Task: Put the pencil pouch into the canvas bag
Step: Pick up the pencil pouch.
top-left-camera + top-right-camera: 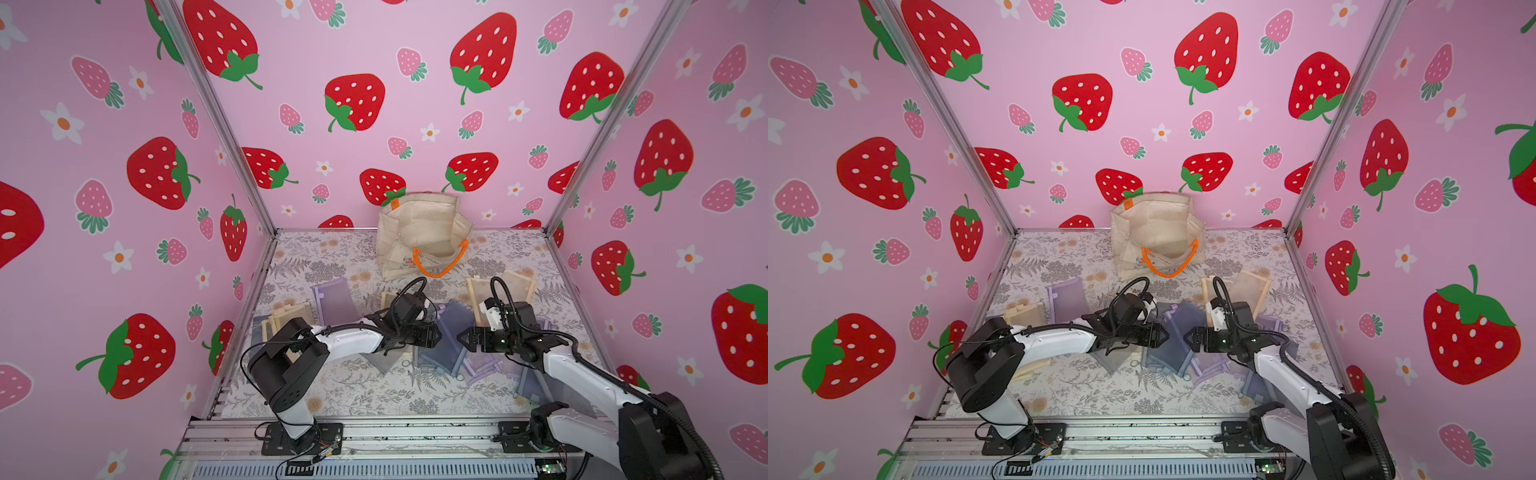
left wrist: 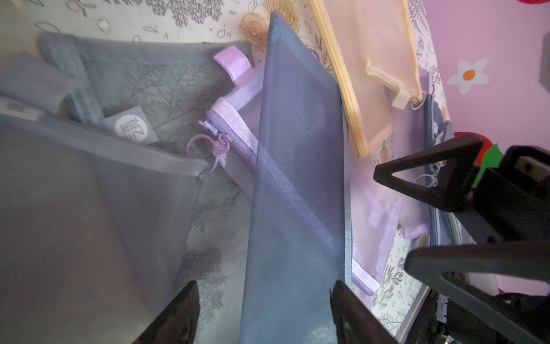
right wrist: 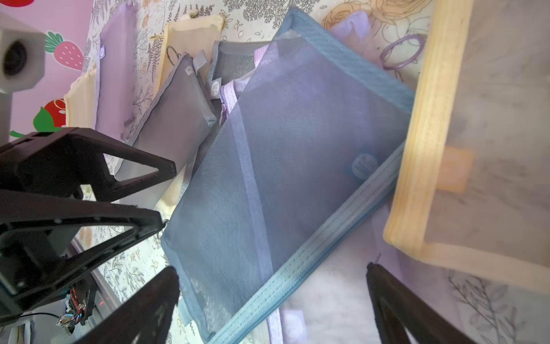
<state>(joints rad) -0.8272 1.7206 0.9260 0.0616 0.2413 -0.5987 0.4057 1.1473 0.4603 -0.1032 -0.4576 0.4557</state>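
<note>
Holds the left tool (image 1: 436, 334) low over a heap of mesh pouches, jaws apart on either side of a blue pencil pouch (image 2: 297, 178) standing on edge and tilted. Not clamped on it, with a gap showing beside one finger in the left wrist view. Faces it with the right tool (image 1: 462, 337), tip to tip and close, jaws spread wide by the same pouch, gripping nothing.

Under and beside the blue pencil pouch, overlapping on the floral tabletop (image 1: 353, 390): a lilac pouch (image 2: 238, 119) with a ring pull, a grey pouch (image 2: 89, 208), a cream pouch (image 2: 378, 53). Farther out, lying flat: another lilac pouch (image 1: 334, 299) and another cream pouch (image 1: 511, 286).

At the back of the tabletop, well apart from both tools: the canvas bag (image 1: 392, 249), upright by the rear wall (image 1: 415, 104), mouth open, orange rope handle (image 1: 434, 274) drooping over its front.
</note>
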